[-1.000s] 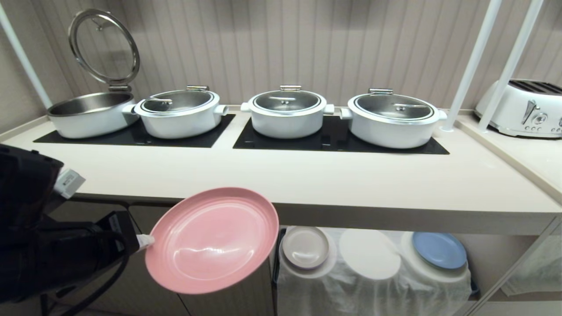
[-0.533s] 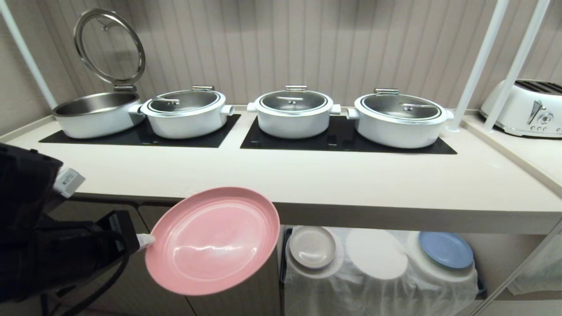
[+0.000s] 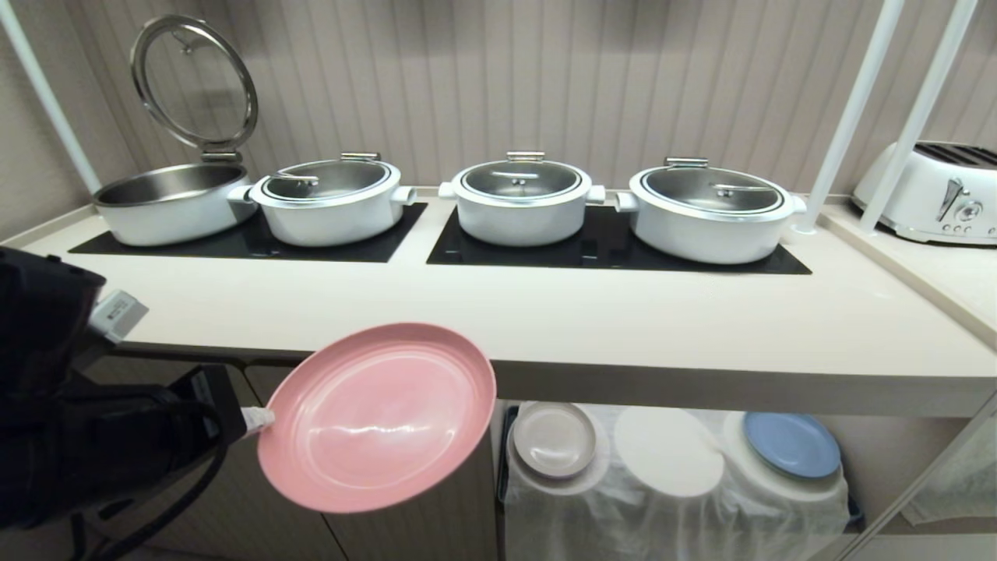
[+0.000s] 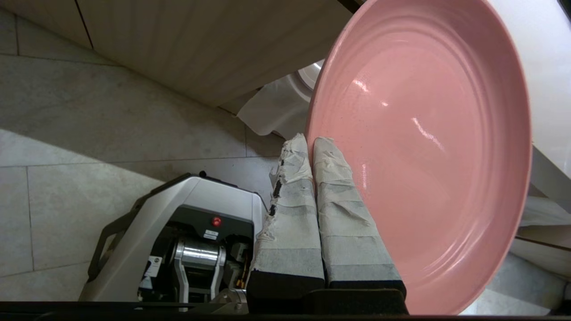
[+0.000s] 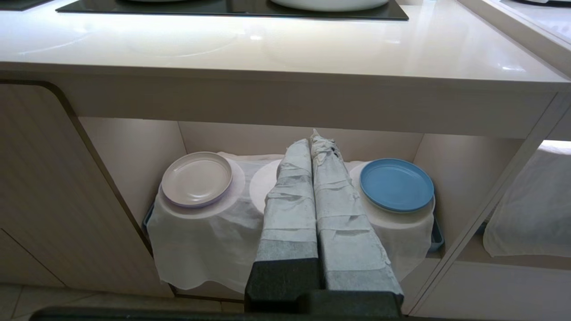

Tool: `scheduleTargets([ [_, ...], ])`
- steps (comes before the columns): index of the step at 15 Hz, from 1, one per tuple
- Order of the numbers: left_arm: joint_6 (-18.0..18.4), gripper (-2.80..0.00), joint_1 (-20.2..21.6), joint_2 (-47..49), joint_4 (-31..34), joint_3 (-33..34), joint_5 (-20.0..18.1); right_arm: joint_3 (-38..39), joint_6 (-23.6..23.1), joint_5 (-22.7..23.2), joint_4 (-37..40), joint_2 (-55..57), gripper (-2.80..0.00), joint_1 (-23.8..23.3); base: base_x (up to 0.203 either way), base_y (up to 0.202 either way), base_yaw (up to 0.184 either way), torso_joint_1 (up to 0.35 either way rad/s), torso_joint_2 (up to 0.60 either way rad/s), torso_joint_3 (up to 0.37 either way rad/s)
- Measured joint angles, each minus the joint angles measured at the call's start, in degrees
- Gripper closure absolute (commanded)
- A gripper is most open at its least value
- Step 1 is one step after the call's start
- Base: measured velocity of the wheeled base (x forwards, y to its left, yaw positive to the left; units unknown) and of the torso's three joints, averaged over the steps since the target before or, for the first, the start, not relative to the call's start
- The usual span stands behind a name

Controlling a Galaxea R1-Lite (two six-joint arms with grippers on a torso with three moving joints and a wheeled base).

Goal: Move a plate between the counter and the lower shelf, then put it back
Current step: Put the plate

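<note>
Head view: my left gripper [image 3: 261, 421], at nine o'clock, pinches the rim of the round, shallow, glossy pink plastic plate [image 3: 378, 417], held tilted in the air before the long pale-beige counter [image 3: 545, 327].

Left wrist view: my cloth-taped fingers [image 4: 339, 200] clamp the ridged rim.

Right wrist view: my right gripper [image 5: 312, 142], pads pressed together and empty, faces the lit lower shelf [image 5: 134, 147], where a cream plate [image 5: 196, 178] and a blue plate [image 5: 395, 183] rest on wrinkled white cloth mounds.
</note>
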Motion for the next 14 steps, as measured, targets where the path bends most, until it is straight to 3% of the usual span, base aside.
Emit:
scheduleTargets([
  [14,-0.2,0.00,0.1,0.6,0.0,-0.1,-0.2,0.0,0.0,0.0,0.0,0.0,0.00,0.0,0.000,0.000,0.000,0.000,0.00,0.000],
])
